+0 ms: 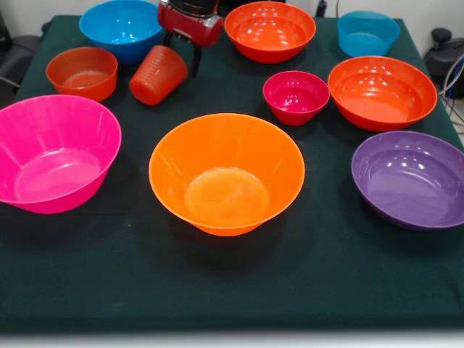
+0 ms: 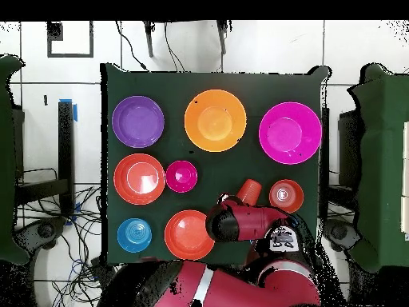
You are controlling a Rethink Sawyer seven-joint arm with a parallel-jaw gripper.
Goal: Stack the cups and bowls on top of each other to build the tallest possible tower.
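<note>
Nothing is stacked yet: every vessel sits alone on the dark green surface [image 1: 87,290], so the whole tower is left for you to build. Nearest the front camera stands the large yellow-orange bowl [image 1: 226,174], empty and upright, the likely base. Beside it at one end is the large pink bowl [image 1: 54,154], at the other the purple bowl [image 1: 412,177]. Farther back you have the small magenta bowl [image 1: 296,96] and an orange-red bowl [image 1: 382,92], well apart from the base. Behind those lie a squat small orange bowl [image 1: 82,72], a second orange-red bowl [image 1: 270,30], a large blue bowl [image 1: 121,27] and a smaller blue one [image 1: 367,32].

The cup [image 1: 158,74] is at the far side, tilted, its base pointing down toward the front camera. The claw [image 1: 183,52] is right at it; one dark finger [image 1: 196,59] shows just beside the cup's wall (the other is hidden behind it). The claw is open, but you cannot tell from either view whether it truly grips the cup.
</note>
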